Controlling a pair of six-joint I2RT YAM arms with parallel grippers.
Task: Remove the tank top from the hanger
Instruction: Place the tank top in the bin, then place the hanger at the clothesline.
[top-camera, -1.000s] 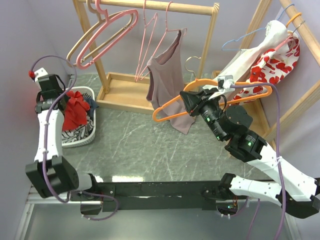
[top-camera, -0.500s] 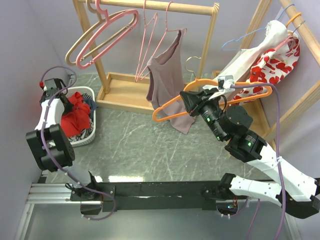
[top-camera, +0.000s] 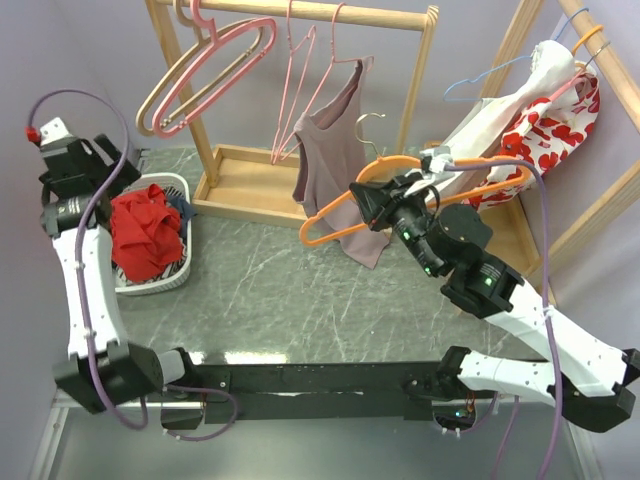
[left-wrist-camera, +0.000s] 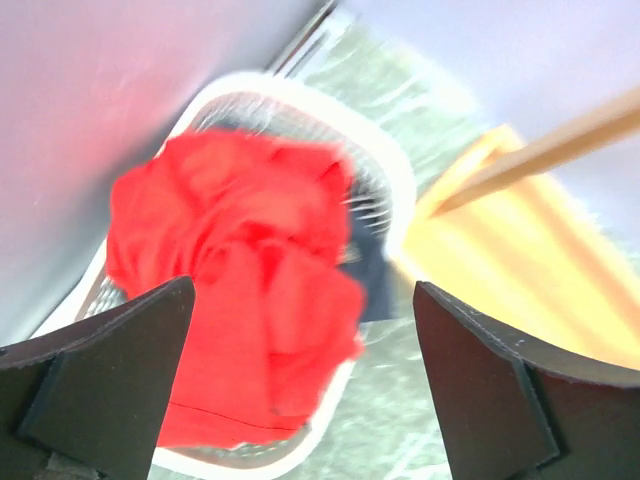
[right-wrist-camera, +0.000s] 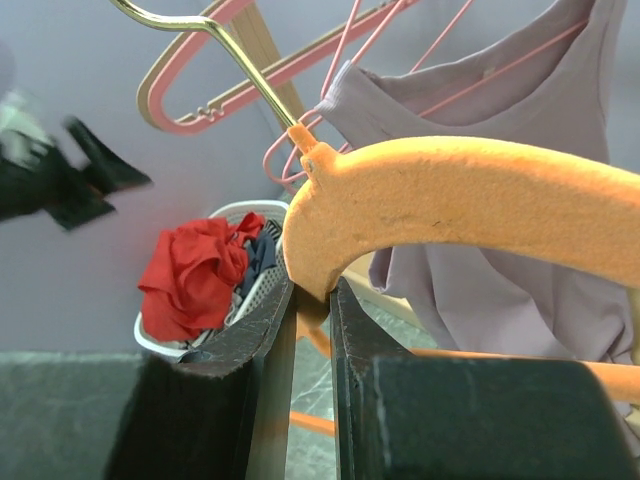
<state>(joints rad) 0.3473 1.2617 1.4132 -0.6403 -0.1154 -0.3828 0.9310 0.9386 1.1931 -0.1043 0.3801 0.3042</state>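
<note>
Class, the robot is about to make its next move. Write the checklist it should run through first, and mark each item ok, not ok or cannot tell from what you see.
1. Left gripper open and holding nothing: ok.
2. Red garment lying in the basket: ok.
3. Right gripper shut on the orange hanger: ok.
4. Orange hanger bare, with no garment on it: ok.
5. Mauve tank top off the wooden rail: not ok, it hangs there.
6. Orange hanger apart from the mauve tank top: cannot tell, as they overlap in the top view.
</note>
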